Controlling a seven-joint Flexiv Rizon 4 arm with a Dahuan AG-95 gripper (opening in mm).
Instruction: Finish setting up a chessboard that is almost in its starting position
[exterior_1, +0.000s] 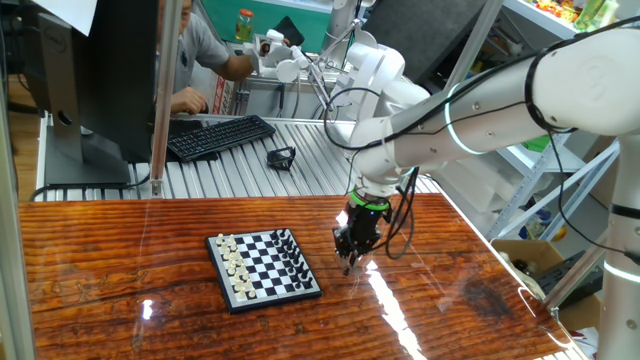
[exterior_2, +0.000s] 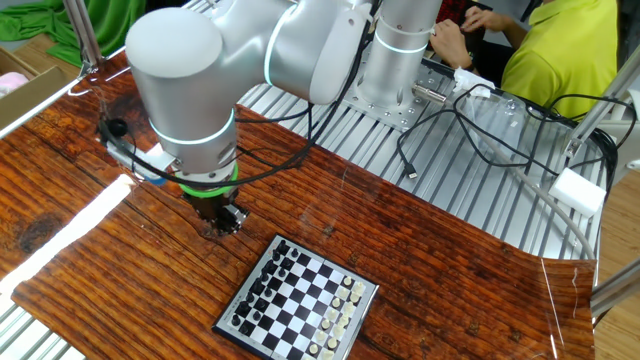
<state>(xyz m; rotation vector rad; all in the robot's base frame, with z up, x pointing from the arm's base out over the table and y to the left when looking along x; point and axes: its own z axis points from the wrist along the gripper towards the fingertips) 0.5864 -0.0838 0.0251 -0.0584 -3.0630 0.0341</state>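
The small chessboard (exterior_1: 264, 267) lies flat on the wooden table, with white pieces (exterior_1: 232, 266) along its left edge and black pieces (exterior_1: 296, 256) along its right edge. It also shows in the other fixed view (exterior_2: 296, 300), with black pieces on its left and white on its right. My gripper (exterior_1: 349, 264) points down just right of the board, its tips close to the table surface. In the other fixed view my gripper (exterior_2: 219, 224) is left of the board's far corner. The fingers look close together. I cannot tell if they hold a piece.
A black keyboard (exterior_1: 220, 137) and a small black object (exterior_1: 281, 157) lie on the metal slatted surface behind the table. A person (exterior_1: 205, 60) sits there beside a monitor (exterior_1: 110, 70). Cables (exterior_2: 450, 130) trail across the slats. A cardboard box (exterior_1: 522, 262) stands off the table's right side.
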